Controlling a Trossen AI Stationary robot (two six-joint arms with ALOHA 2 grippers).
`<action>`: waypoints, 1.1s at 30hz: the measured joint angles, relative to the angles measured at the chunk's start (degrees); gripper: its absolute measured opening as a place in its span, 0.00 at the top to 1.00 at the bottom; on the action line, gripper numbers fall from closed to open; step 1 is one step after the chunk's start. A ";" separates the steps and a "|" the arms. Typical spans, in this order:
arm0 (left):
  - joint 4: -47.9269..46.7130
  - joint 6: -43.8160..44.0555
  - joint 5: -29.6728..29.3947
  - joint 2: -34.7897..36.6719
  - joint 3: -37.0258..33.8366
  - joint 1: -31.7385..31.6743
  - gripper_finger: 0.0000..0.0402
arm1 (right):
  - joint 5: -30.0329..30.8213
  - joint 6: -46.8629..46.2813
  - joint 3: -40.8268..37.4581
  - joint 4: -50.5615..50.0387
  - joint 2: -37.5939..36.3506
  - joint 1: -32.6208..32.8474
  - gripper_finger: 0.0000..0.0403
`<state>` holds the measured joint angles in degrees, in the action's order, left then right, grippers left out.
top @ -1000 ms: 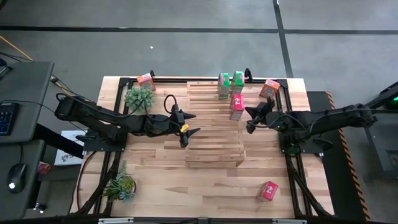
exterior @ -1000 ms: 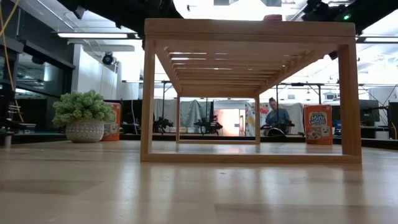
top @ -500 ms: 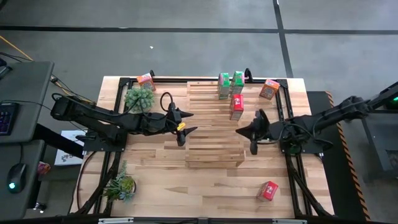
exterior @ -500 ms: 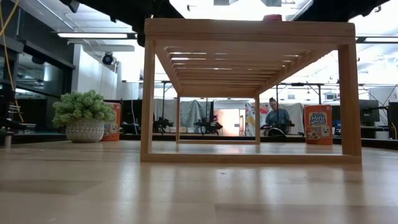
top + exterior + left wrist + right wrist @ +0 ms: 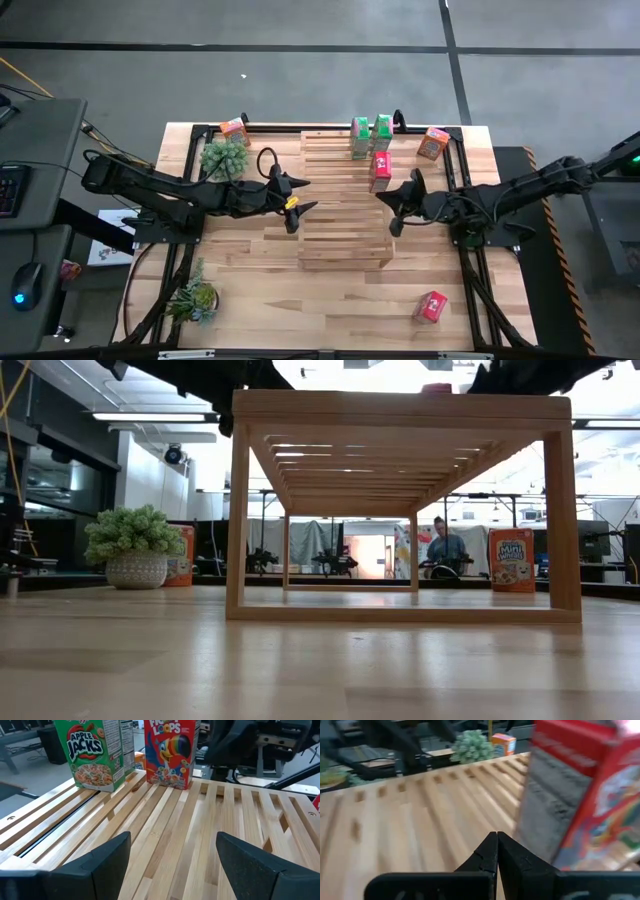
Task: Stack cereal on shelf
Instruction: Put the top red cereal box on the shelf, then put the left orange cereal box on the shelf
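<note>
High view: the slatted wooden shelf (image 5: 343, 197) sits mid-table. On its far end stand two green cereal boxes (image 5: 371, 134), with a red cereal box (image 5: 380, 170) just nearer. The left gripper (image 5: 294, 208) hovers over the shelf's left edge, fingers spread. The right gripper (image 5: 391, 207) is over the shelf's right side, near the red box. Off the shelf lie an orange box (image 5: 234, 129) at the far left, another orange box (image 5: 433, 143) at the far right, and a red box (image 5: 432, 305) near the front right corner. Two potted plants (image 5: 224, 157) stand along the left side.

Low view: the shelf (image 5: 404, 407) spans the frame; a plant (image 5: 135, 545) and a Mini-Wheats box (image 5: 511, 560) flank it. A person (image 5: 446, 547) sits far behind.

Left wrist view: fingers (image 5: 103, 857) wide apart above the slats; the Apple Jacks box (image 5: 94, 751) and the Froot Loops box (image 5: 170, 751) stand ahead.

Right wrist view: fingertips (image 5: 497, 851) pressed together, empty, the red box (image 5: 582, 795) close beside.
</note>
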<state>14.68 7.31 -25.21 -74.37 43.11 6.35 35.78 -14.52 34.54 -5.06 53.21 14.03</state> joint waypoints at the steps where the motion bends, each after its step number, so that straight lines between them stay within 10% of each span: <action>1: 0.00 0.00 0.00 -0.01 0.00 0.00 0.29 | 0.95 0.04 0.00 -0.09 0.06 -0.24 1.00; 22: 0.00 0.00 -0.02 -0.04 -0.07 0.00 0.29 | 2.87 3.46 0.00 -1.11 0.08 -7.12 1.00; 33: -5.03 -0.92 0.03 2.99 -0.11 1.05 0.29 | -8.77 3.03 1.95 -1.70 -4.71 0.05 1.00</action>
<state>9.65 6.39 -25.18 -71.38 43.00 7.40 27.00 -11.49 36.49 -6.76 48.51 14.09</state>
